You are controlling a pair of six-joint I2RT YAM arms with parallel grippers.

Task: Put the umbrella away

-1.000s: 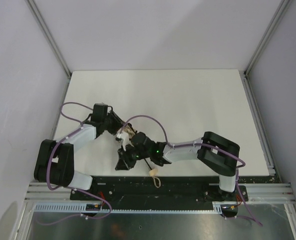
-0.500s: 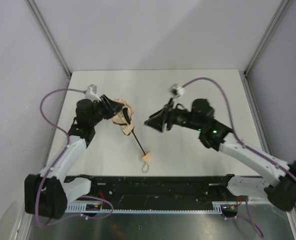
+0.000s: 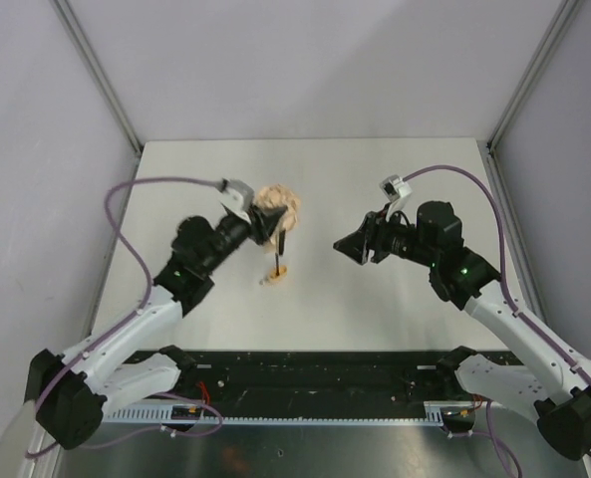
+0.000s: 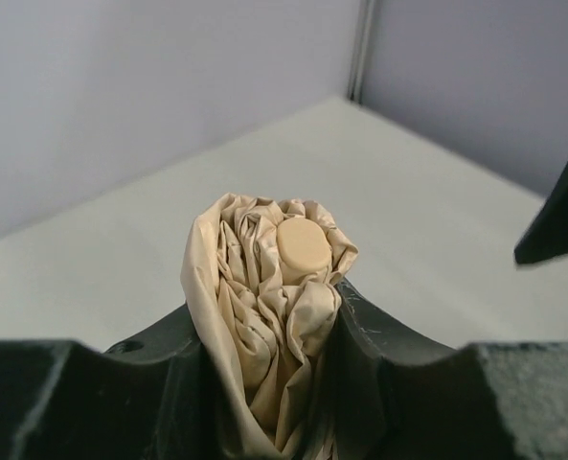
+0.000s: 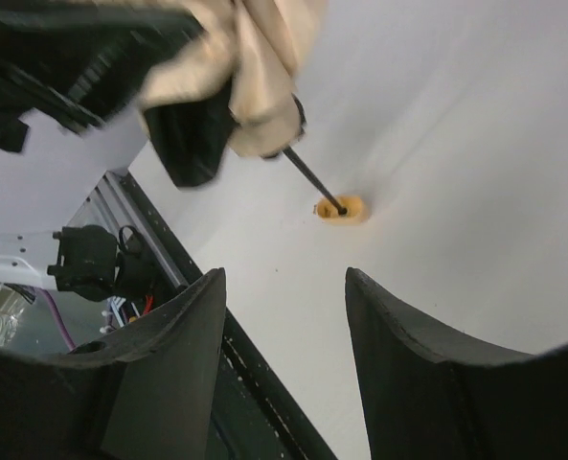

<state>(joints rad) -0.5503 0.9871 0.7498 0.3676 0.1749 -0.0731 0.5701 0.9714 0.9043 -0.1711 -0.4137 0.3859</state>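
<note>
The left gripper is clamped on the umbrella. In the left wrist view its 2 black fingers squeeze the bunched beige canopy from both sides, and the round pale top cap shows above the folds. The right gripper has its jaws spread apart with nothing between them. It hangs above the table, right of the table's centre, its tips turned toward the umbrella and well apart from it.

The umbrella stands nearly upright above the table, just left of the table's centre. Its long axis runs top to bottom: canopy up, thin black shaft running down, small wooden handle lowest. The handle is at the table surface; whether it touches cannot be told.

The table is flat and white. Pale grey walls rise from its far, left and right edges, with metal frame posts at its 2 far corners. A black rail carrying the arm bases runs along its near edge.
</note>
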